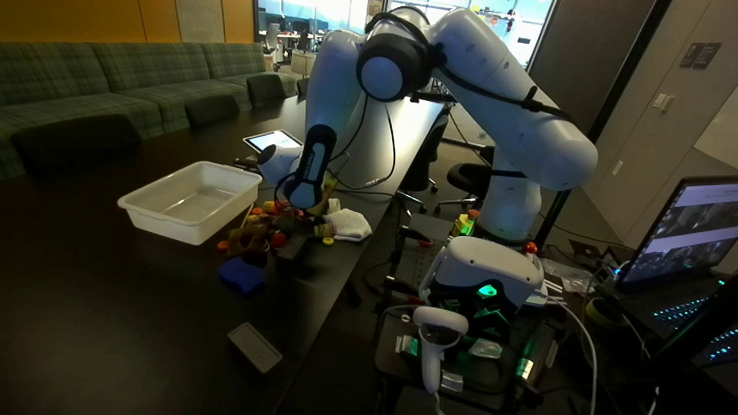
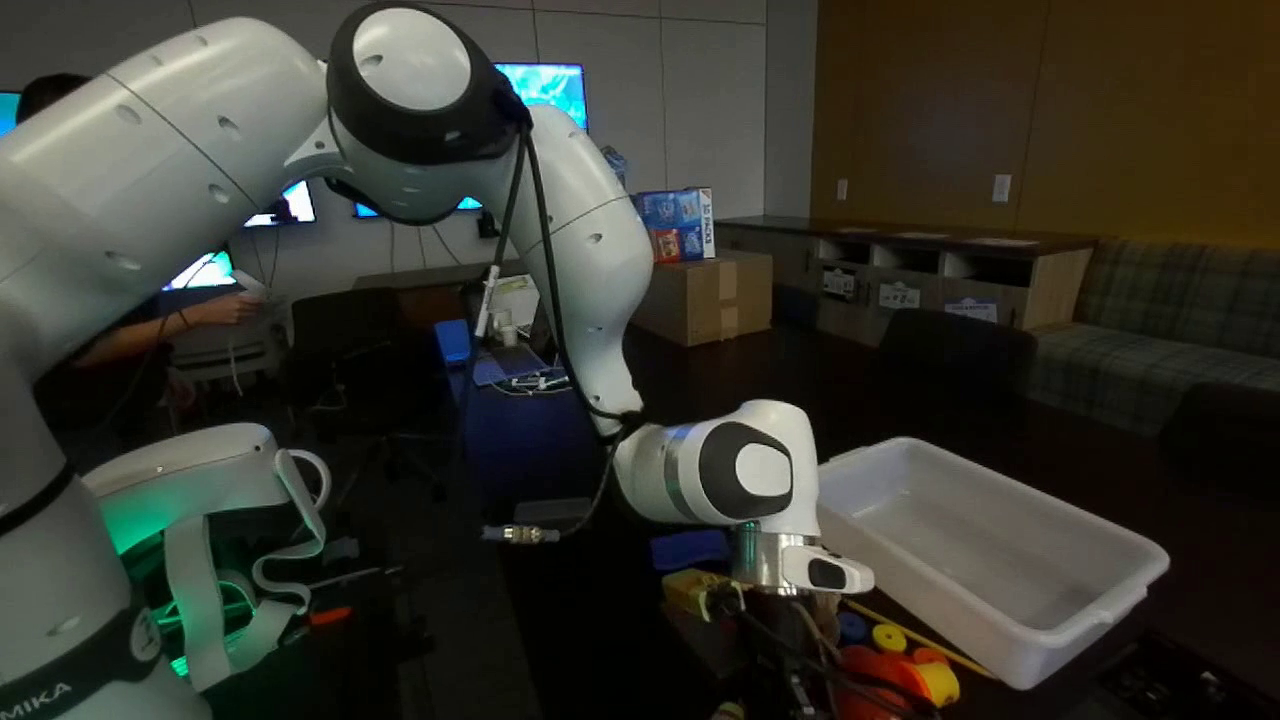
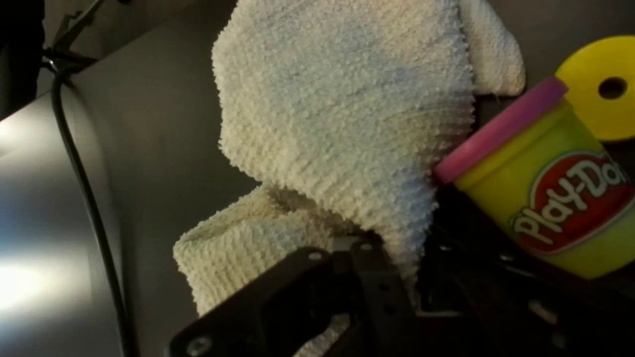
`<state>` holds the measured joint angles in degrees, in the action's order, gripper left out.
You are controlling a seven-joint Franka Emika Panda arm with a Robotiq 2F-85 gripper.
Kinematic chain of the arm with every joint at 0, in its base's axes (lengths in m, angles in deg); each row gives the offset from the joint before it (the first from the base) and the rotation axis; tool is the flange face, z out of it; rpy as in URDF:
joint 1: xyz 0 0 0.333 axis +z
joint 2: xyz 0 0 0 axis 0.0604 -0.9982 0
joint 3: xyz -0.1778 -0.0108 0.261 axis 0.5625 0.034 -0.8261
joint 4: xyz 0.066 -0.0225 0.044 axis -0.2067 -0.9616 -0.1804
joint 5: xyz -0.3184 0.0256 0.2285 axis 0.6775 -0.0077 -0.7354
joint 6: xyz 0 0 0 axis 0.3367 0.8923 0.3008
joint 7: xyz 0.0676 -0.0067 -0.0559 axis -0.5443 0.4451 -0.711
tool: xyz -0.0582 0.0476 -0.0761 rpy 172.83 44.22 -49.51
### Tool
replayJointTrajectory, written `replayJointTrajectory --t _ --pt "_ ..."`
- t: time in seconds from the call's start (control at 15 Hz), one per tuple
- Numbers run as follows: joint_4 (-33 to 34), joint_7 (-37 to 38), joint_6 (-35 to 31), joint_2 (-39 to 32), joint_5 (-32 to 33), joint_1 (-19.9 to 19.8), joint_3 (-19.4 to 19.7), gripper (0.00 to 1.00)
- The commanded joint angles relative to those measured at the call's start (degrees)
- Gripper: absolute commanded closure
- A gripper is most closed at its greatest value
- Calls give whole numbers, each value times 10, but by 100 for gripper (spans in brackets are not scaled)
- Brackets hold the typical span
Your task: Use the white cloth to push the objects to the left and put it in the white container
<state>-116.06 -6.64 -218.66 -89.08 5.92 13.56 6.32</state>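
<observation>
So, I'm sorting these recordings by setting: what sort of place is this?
Probably an office meeting room: a long dark table has chairs beside it, and screens show in the background of an exterior view.

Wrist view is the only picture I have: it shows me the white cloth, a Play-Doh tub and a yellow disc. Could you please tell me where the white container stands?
Observer: In both exterior views, the white container stands beside a pile of objects.
Operator: Thank you. Does something lie between them?
Observer: Yes, in an exterior view a thin yellow stick lies between them.
Operator: And is any object lying apart from the pile?
Observer: Yes, a pale grey block lies apart from it.
</observation>
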Motion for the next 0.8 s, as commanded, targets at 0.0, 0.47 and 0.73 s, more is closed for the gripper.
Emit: replayJointTrajectory --t 0.0,0.47,0.73 --pt "-3 44 60 29 -18 1 -48 93" --pt "12 113 135 48 -63 7 -145 93" --pt "26 148 138 49 -98 17 -201 93"
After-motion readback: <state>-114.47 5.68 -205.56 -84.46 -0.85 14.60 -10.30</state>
